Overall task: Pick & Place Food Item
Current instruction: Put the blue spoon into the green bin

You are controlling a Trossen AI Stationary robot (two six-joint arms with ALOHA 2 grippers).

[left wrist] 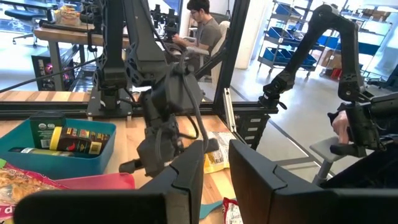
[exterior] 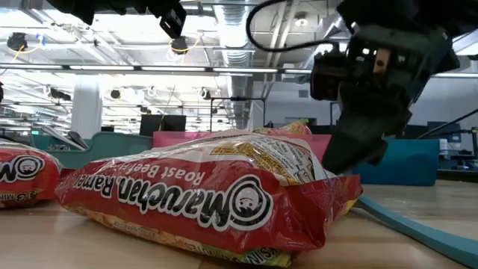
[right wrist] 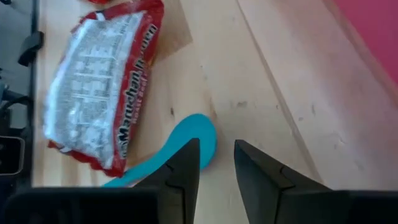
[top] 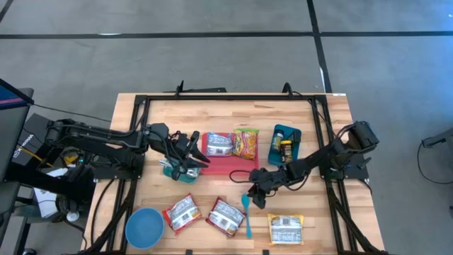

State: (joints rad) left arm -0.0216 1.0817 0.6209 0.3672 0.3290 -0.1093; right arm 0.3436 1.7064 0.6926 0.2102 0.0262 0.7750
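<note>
Approach step: right hand (right wrist: 216, 163) narrowly parted, empty, hovering over teal spoon (right wrist: 186, 143) beside ramen pack (right wrist: 99, 81) on table (right wrist: 280, 74). Next prob: shift over pack, descend, grip. Left hand (left wrist: 214, 168) narrow, empty, waiting by pink tray (top: 226, 164).

Two black jointed arms, looping black cables; right gripper (top: 256, 196) fingers blocky, matte.

In the right wrist view, the teal spoon (right wrist: 186, 144) is partly hidden behind the right gripper's (right wrist: 216, 163) fingers, and the pink tray (right wrist: 373, 37) is cut off at the edge. In the low view, 1 ramen packet (exterior: 209, 196) blocks most of the table; another (exterior: 22, 175) is cropped.
</note>
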